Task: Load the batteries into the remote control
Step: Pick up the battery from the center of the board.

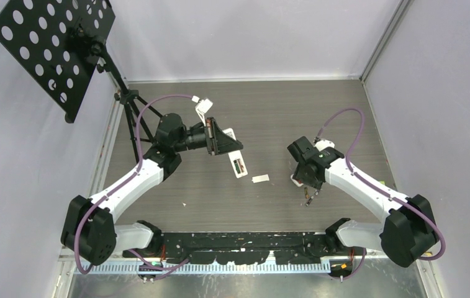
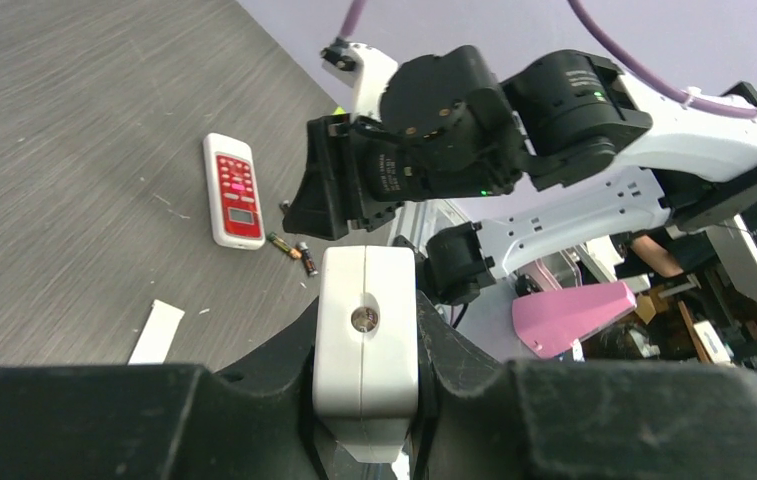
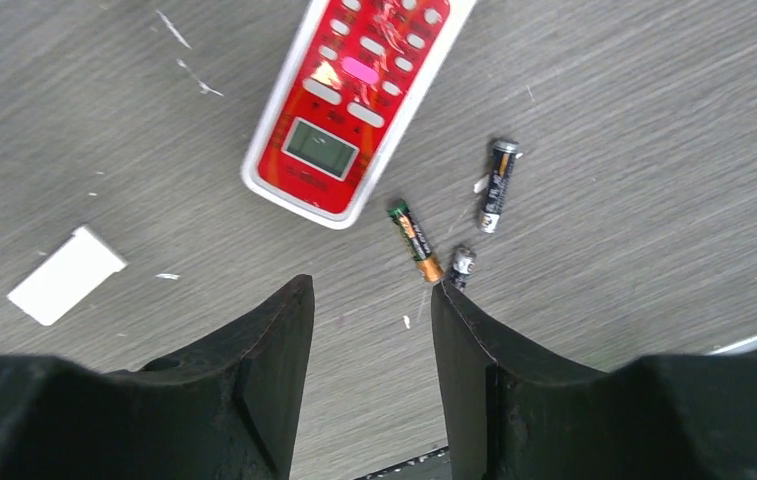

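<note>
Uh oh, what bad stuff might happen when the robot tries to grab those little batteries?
1. The batteries lie close together by the red remote. The open right end effector above them might pinch two at once, or knock one so it rolls away.
2. The left end effector grips the white remote with much of it sticking out, so pushing a battery in might tilt it or make it slip.

The right gripper (image 3: 372, 340) hangs, jaws apart. From it, a red remote (image 3: 354, 100) lies at twelve o'clock, three batteries (image 3: 415, 242) at one, a white tab (image 3: 66, 275) at nine.
</note>
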`<control>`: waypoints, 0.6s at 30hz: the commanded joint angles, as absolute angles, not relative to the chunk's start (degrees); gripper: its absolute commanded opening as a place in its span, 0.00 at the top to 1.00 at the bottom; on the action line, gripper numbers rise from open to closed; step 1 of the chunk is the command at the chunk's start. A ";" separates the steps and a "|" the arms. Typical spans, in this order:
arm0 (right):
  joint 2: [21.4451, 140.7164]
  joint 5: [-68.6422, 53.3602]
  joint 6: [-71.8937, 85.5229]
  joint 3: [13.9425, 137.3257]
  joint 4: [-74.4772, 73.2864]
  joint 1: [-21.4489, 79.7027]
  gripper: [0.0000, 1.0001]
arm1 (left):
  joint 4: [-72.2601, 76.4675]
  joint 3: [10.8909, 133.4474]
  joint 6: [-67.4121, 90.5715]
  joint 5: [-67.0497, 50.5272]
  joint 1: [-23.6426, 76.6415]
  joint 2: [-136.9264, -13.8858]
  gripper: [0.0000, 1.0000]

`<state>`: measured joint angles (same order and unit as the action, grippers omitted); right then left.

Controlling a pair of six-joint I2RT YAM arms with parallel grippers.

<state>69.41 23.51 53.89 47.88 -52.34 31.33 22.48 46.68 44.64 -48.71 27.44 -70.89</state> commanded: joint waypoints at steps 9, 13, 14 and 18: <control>72.73 23.39 53.75 43.23 -47.44 29.94 0.67 | 28.12 47.13 44.82 -51.15 28.56 -71.68 1.00; 74.02 23.17 53.54 42.29 -46.18 29.36 0.67 | 28.12 47.11 44.91 -50.67 28.64 -72.03 1.00; 74.29 23.01 53.53 41.91 -45.81 29.17 0.67 | 28.12 47.12 44.98 -50.67 28.65 -72.11 1.00; 75.11 21.60 53.04 40.32 -43.73 28.19 0.67 | 28.12 47.20 45.08 -50.47 28.65 -72.40 1.00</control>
